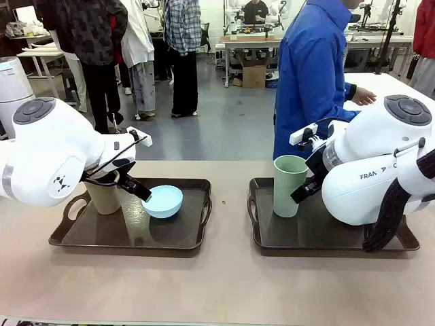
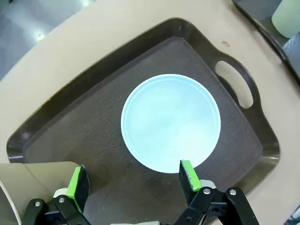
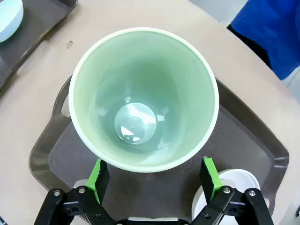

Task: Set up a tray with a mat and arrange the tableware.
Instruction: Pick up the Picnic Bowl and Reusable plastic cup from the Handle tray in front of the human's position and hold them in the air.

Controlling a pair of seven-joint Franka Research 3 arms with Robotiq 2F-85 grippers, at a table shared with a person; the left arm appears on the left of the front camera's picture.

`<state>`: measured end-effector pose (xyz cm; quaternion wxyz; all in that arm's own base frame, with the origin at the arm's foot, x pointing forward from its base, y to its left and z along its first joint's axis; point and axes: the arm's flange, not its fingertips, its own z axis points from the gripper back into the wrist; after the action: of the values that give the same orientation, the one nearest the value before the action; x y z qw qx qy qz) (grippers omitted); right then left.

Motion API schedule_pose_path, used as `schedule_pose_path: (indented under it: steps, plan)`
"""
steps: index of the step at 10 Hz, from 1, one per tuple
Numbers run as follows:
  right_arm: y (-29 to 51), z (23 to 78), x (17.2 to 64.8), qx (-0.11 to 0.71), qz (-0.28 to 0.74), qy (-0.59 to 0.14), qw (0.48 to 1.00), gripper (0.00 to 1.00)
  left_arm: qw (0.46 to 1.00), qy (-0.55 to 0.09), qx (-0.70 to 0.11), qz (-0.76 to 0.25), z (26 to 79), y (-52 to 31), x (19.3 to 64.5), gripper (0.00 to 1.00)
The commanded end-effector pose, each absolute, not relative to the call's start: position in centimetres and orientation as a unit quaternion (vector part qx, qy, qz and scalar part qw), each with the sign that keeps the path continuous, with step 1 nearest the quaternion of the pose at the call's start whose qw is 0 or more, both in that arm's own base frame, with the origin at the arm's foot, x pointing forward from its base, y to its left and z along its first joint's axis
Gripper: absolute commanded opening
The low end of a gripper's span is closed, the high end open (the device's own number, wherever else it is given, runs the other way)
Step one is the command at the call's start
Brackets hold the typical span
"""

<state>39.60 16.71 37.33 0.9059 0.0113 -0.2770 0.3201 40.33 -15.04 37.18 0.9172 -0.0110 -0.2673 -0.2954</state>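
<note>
On the left brown tray (image 1: 197,234) stand a tan-brown cup (image 1: 103,198) and a light blue bowl (image 1: 164,202). My left gripper (image 2: 131,180) hangs open just above the dark mat (image 2: 89,131), between cup and bowl, one pad over the bowl's (image 2: 171,123) near rim. The right tray (image 1: 272,241) holds the pale green cup (image 1: 290,185). In the right wrist view the green cup (image 3: 143,93) stands upright just beyond the fingertips of my open right gripper (image 3: 153,176). A white bowl (image 3: 236,180) sits behind one finger on that tray's mat (image 3: 243,140).
A person in a blue jacket (image 1: 312,75) stands at the far side behind the right tray. Bare tan table (image 1: 224,285) lies in front of and between the trays. The left tray's handle (image 2: 236,84) faces the right tray.
</note>
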Motion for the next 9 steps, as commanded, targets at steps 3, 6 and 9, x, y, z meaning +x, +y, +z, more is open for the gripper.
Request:
schedule_pose_path:
  steps: [3,6,9]
  plan:
    - [16.71,37.33,39.60,0.011,0.320,-0.277,0.906,1.00,0.917,-0.267,-0.011,-0.296,37.17,-15.05,40.33,1.00]
    - [16.71,37.33,39.60,0.011,0.320,-0.277,0.906,1.00,0.917,-0.267,-0.011,-0.296,37.17,-15.05,40.33,1.00]
    - [16.71,37.33,39.60,0.011,0.320,-0.277,0.906,1.00,0.917,-0.267,-0.011,-0.296,37.17,-15.05,40.33,1.00]
